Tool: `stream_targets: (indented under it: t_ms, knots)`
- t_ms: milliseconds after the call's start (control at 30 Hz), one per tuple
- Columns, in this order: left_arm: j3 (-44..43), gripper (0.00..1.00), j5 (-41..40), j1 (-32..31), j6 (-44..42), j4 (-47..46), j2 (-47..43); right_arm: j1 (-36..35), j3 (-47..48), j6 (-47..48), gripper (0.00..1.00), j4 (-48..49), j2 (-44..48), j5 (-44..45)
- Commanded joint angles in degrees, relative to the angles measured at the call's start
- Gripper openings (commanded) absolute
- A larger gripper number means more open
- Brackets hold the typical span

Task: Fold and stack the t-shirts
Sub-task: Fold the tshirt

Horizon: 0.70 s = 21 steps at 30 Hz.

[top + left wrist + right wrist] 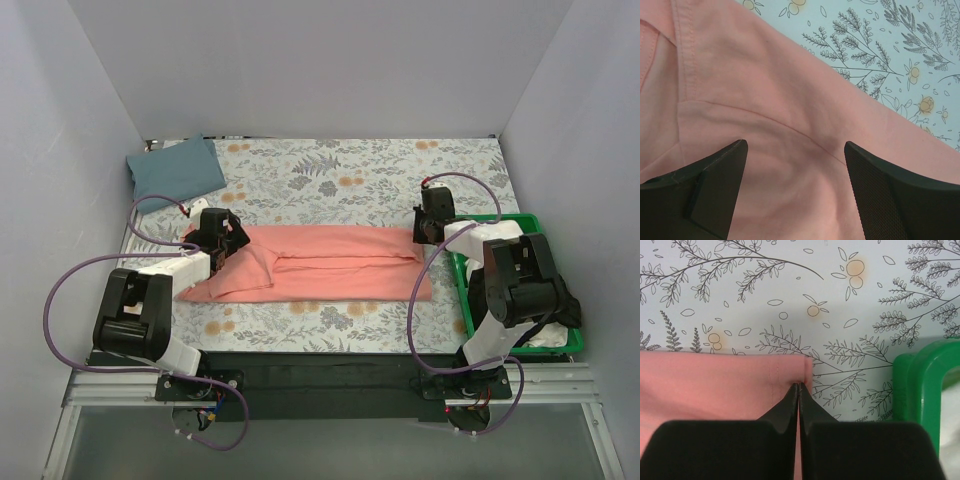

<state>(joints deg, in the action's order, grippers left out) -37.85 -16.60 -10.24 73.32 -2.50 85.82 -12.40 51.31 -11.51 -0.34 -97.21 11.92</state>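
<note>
A coral-pink t-shirt [330, 262] lies as a long band across the floral cloth, between the two arms. My left gripper [226, 240] hovers over its left, sleeve end; in the left wrist view the gripper [795, 145] stands open, both fingers spread just above the wrinkled pink fabric [765, 100]. At the right end, my right gripper [428, 236] is shut on the shirt's far hem corner [790, 371], and the closed tips [799, 385] pinch the folded edge. The slate blue-grey t-shirt [175, 170] lies folded at the far left corner.
A green plastic bin [500, 220] stands at the right, close to the right arm, and its rim [920, 385] shows just right of the pinched hem. The grey floral-print cloth [340, 175] covers the table. White walls enclose three sides.
</note>
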Motion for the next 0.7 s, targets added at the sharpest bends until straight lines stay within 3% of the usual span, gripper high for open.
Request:
stream_targets:
  t_ms: [0,233,467,667]
  knots:
    - [0.76,0.78,-2.56,0.31,-0.90,0.83,-1.45,0.71,1.86,1.31,0.01,-0.28,-0.97,2.75]
    - [-0.64,0.77,-1.68,0.13,-1.07,1.27,-2.41,0.37,1.25,1.58,0.01,-0.28,2.27,-0.66]
    - [-3.11,0.77,-0.37,-1.10,0.42,1.80,-3.82,-3.59,-0.77,1.58,0.29,-0.36,10.01,1.08]
    - [-5.04,0.77,0.60,-1.10,2.00,1.63,3.29,-7.37,-1.47,0.87,0.33,-0.37,10.38,-2.16]
